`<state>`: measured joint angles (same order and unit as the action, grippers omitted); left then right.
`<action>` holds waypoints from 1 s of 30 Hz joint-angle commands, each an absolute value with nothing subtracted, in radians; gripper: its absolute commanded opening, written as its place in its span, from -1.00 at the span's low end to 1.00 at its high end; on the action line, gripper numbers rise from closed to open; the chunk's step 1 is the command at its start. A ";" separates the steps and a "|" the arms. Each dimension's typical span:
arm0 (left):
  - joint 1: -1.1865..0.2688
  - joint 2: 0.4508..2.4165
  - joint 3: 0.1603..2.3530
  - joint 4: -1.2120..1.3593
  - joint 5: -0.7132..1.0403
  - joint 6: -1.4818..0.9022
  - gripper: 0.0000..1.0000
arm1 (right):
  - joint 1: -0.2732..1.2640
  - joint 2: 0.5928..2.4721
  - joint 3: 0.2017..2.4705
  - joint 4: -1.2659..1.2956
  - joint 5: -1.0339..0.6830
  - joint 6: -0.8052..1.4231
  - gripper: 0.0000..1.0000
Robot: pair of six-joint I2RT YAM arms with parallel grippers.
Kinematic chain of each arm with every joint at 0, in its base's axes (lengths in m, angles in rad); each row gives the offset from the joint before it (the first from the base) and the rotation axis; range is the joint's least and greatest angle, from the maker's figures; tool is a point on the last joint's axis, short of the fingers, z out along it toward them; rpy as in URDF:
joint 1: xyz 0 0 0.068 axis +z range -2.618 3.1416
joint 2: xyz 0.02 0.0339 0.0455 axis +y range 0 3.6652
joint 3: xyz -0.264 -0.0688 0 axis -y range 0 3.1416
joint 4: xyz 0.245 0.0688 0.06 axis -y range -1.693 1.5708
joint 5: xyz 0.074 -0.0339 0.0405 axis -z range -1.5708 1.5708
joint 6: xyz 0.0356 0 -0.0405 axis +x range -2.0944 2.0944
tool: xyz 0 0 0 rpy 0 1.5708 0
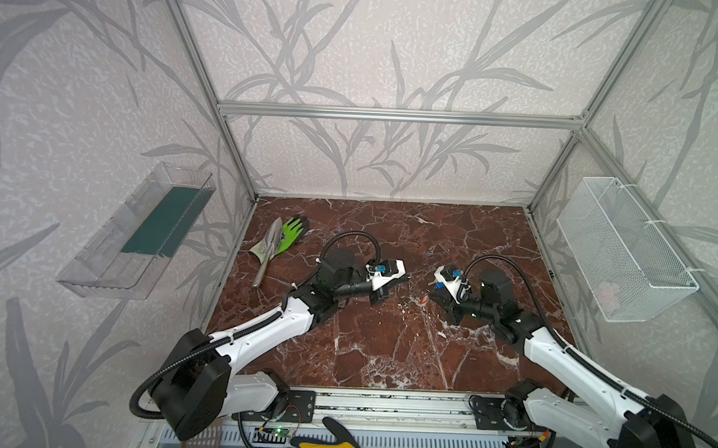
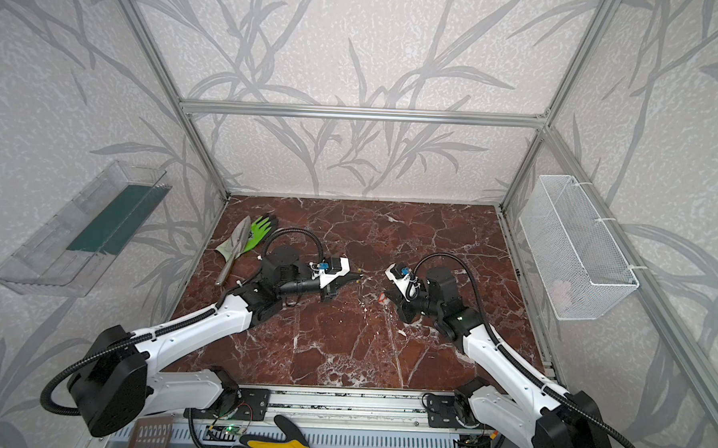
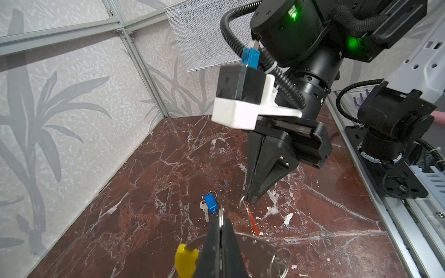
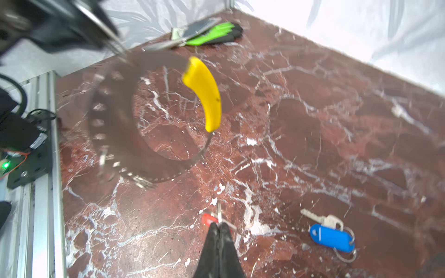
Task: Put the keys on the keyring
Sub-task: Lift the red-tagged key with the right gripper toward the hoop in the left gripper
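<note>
The keyring [image 4: 110,115] hung clear of the table, near its middle, pinched by its grey band in the clenched left gripper [image 3: 221,216]. Its round opening faced roughly 3 o'clock, toward the right gripper [image 4: 219,225]; as a hoop it had no long axis. The band was thin, grey and dotted with notches, and blurred in the right wrist view. A yellow arc [image 4: 204,96] sat on its 12 o'clock side, and a small wire ring [image 3: 279,262] hung from it.

Just beside it at 3 o'clock, the right gripper was clenched on the split ring of the red key [image 4: 209,220]. The key's tag dangled under the tips, and its blade was too hidden to tell.

The blue key [image 4: 332,237] lay flat on the table [image 1: 385,351], a little toward 12 o'clock of both grippers. Its long axis ran about 8 to 2 o'clock, blade toward 8, tag and ring toward 2. A green glove [image 1: 292,230] and a trowel [image 1: 271,240] lay at 10 o'clock.
</note>
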<state>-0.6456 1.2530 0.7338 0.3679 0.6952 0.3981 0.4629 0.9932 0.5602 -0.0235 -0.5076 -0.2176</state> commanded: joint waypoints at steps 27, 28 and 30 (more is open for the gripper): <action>-0.740 1.154 0.677 0.540 0.660 0.545 -1.00 | 0.494 0.874 0.634 0.097 -0.794 -0.100 -1.00; -0.744 1.154 0.677 0.540 0.658 0.549 -1.00 | 0.494 0.876 0.633 0.107 -0.800 -0.092 -1.00; -0.749 1.153 0.678 0.540 0.652 0.556 -1.00 | 0.494 0.879 0.633 0.121 -0.808 -0.080 -1.00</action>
